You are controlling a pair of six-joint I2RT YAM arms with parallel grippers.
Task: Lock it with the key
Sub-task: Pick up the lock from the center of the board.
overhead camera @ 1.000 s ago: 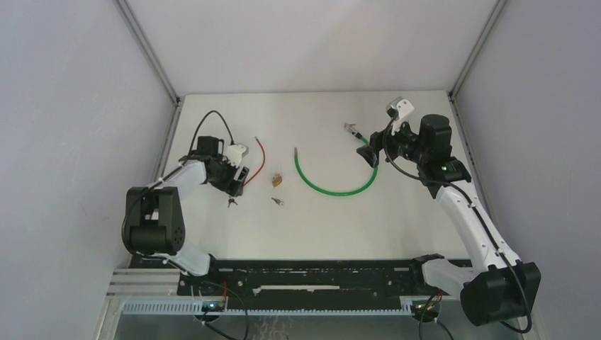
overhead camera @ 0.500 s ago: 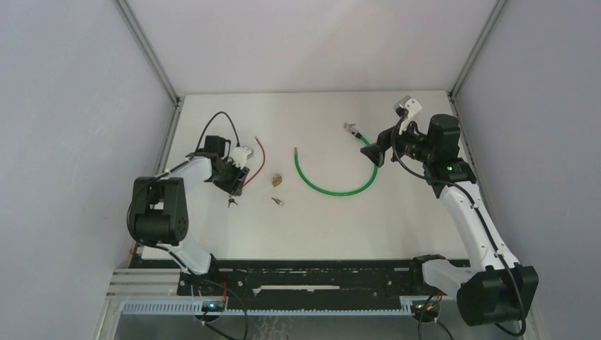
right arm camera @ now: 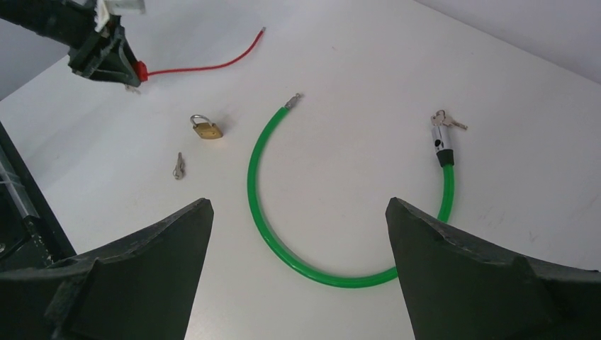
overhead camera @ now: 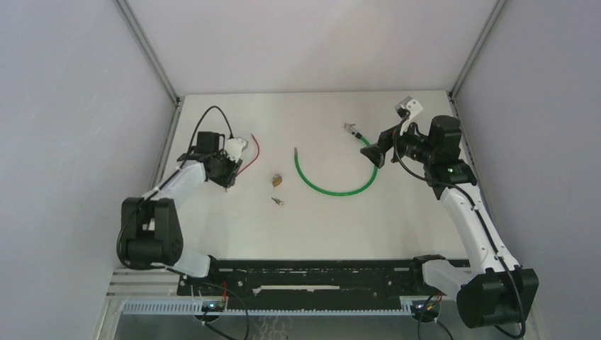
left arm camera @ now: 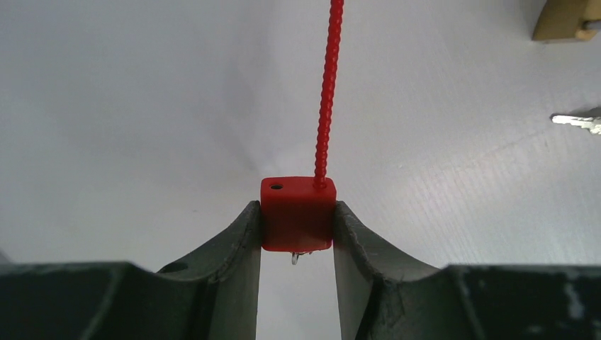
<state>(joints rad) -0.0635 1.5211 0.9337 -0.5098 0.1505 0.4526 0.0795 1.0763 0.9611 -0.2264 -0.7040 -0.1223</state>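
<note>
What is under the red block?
A tiny silver metal bit pokes out below the red block. The rest is hidden by the block and the left tool.

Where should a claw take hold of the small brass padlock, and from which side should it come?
The brass padlock lies flat on the table, so coming straight down from above seems best. Grip it across the two flat side edges of its squarish body, which give the fingers parallel faces. The thin rounded shackle would likely slip or let the lock swing.
</note>
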